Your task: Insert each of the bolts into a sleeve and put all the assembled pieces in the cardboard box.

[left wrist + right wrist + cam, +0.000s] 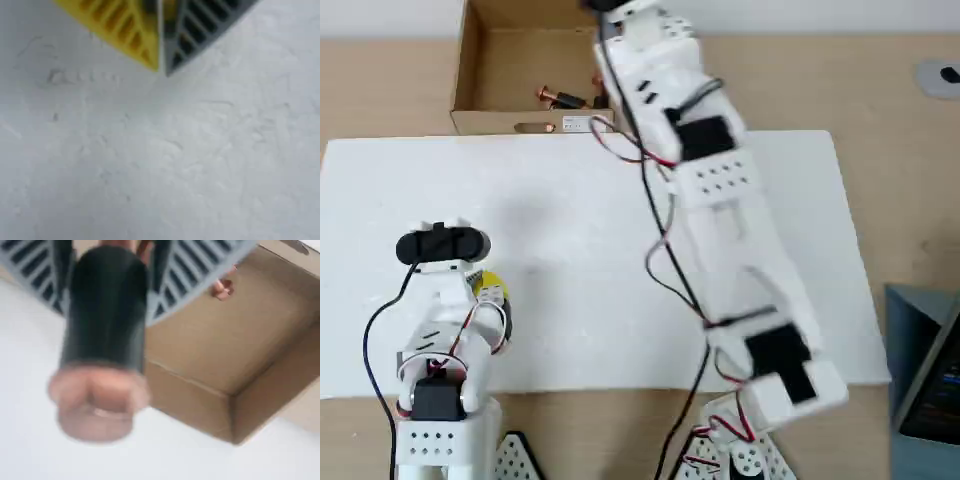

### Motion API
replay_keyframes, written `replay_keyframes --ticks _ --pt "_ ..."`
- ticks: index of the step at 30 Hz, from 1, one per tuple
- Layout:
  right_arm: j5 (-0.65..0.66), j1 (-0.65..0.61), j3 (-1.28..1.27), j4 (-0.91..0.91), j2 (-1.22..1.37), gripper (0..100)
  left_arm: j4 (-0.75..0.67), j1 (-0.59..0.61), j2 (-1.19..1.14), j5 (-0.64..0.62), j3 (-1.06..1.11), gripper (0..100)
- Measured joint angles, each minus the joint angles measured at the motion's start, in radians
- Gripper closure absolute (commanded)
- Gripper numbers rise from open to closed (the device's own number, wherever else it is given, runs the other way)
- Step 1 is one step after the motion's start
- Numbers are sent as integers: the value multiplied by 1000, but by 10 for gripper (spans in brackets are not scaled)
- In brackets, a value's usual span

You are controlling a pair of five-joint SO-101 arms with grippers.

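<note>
Copper bolt in sleeve, clamped by right gripper, must go in cardboard box; left gripper closed.

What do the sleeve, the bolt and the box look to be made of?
The sleeve looks like black plastic or rubber: satin finish, no metallic glint. The bolt in it looks like copper-coloured metal, possibly plated; its head is blurred, so I'm unsure. The cardboard box is plain brown and matte, with a folded corner edge.

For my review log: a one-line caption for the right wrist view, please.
Jaws hold a black sleeve with a copper bolt in it, beside the box.
</note>
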State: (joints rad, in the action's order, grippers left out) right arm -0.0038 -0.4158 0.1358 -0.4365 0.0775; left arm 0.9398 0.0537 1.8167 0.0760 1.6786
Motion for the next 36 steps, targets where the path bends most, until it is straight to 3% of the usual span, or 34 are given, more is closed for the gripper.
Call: replay_keyframes --ticks 11,23,29,36 --pt "2 -34 233 103 376 990 0 0 0 0 0 997" --pt "71 -34 609 98 755 988 0 0 0 0 0 997" --pt "72 -34 712 15 861 869 0 0 0 0 0 997" --pt "72 -40 836 -34 916 860 0 0 0 0 0 997"
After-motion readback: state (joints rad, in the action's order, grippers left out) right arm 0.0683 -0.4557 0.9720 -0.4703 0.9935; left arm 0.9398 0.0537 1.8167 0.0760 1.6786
